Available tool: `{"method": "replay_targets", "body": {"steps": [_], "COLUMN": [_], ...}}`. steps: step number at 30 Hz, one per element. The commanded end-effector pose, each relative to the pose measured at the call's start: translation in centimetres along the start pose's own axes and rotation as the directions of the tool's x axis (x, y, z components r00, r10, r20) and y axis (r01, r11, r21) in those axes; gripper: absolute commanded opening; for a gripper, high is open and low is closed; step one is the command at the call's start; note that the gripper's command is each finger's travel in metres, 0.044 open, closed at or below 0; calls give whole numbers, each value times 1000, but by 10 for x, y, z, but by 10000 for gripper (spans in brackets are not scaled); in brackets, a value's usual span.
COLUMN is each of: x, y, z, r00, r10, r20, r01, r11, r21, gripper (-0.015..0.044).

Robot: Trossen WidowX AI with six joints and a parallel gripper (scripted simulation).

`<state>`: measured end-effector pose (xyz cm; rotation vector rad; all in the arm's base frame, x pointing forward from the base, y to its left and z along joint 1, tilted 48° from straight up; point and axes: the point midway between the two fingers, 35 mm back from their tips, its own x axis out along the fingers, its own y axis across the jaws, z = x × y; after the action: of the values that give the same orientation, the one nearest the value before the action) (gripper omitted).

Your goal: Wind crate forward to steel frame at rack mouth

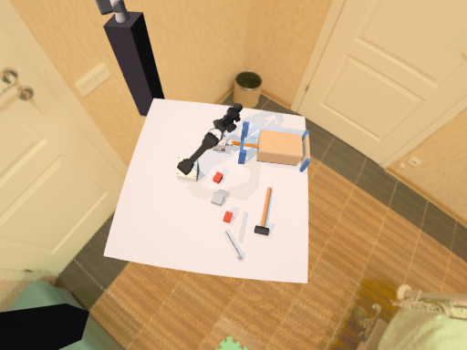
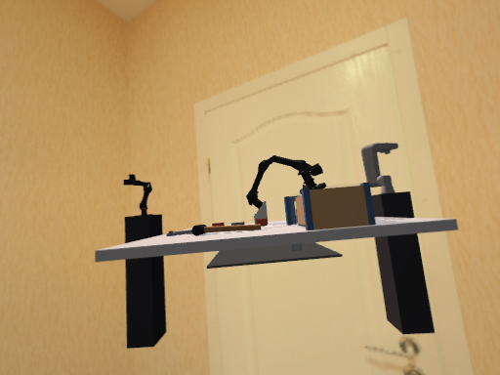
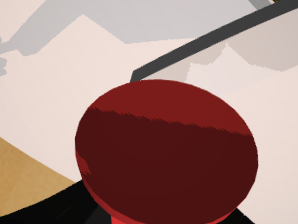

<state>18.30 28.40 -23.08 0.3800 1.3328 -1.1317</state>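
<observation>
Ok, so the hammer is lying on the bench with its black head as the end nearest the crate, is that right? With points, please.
Not quite: the hammer [image 1: 266, 207] [image 2: 231, 228] is lying on the bench [image 1: 160, 205] [image 2: 273, 240] [image 3: 40, 90], but the free end of its orange handle is the end nearest the crate [image 1: 279, 147] [image 2: 300, 210]. The black head is the far end, as the top view shows.
</observation>
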Motion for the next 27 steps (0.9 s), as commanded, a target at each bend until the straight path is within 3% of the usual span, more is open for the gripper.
{"method": "replay_targets", "body": {"steps": [1, 27], "x": [5, 11], "y": [-13, -45], "z": [-11, -26], "r00": [1000, 1000], "r10": [-25, -27], "r20": [-14, -16], "r01": [25, 26], "r11": [1000, 1000], "r21": [-13, -14], "gripper": [0, 0]}}
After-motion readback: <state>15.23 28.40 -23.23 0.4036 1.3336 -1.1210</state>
